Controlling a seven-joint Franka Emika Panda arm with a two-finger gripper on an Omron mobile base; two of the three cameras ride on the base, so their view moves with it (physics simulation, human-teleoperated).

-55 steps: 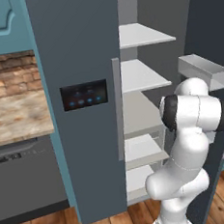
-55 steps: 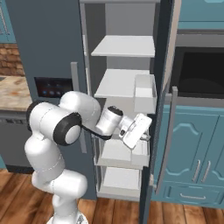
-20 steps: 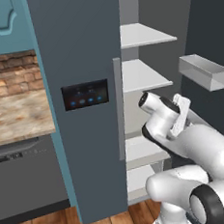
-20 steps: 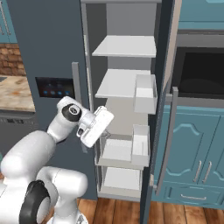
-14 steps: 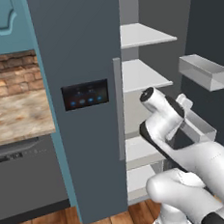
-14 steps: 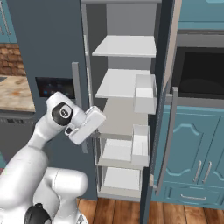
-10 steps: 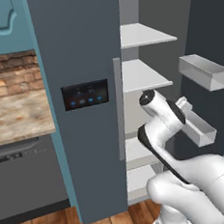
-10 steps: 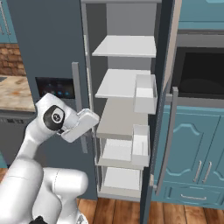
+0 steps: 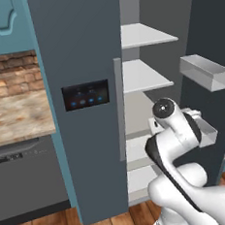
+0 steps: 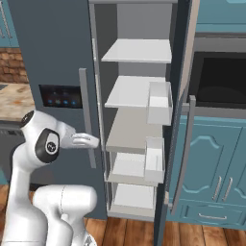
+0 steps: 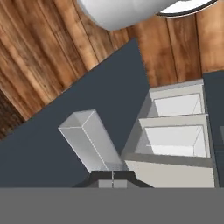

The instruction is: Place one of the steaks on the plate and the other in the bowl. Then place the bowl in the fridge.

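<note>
The fridge (image 9: 79, 49) stands tall and dark grey-blue. Its left door with the black panel (image 9: 86, 94) is closed, and its right door (image 9: 209, 32) is swung open on pale grey shelves (image 10: 139, 50). My gripper (image 10: 95, 141) is shut with nothing in it. It points right, just in front of the closed door's long handle (image 10: 86, 115). In the hand view the gripper (image 11: 113, 178) has its tips together above the open door's bin and the lower shelves (image 11: 175, 140). The steaks, the plate and the bowl are out of view.
Door bins (image 10: 158, 103) hang inside the open door, a long handle juts from it. A marbled counter (image 9: 17, 116) and a dishwasher (image 9: 28, 181) lie left of the fridge. A dark oven (image 10: 221, 81) and teal cabinets (image 10: 216, 163) stand to the right. Wood floor (image 11: 43, 52) lies below.
The arm has swung from the open fridge compartment to the left, bringing the hand in front of the closed left door. The gripper stayed shut. The fridge has not changed.
</note>
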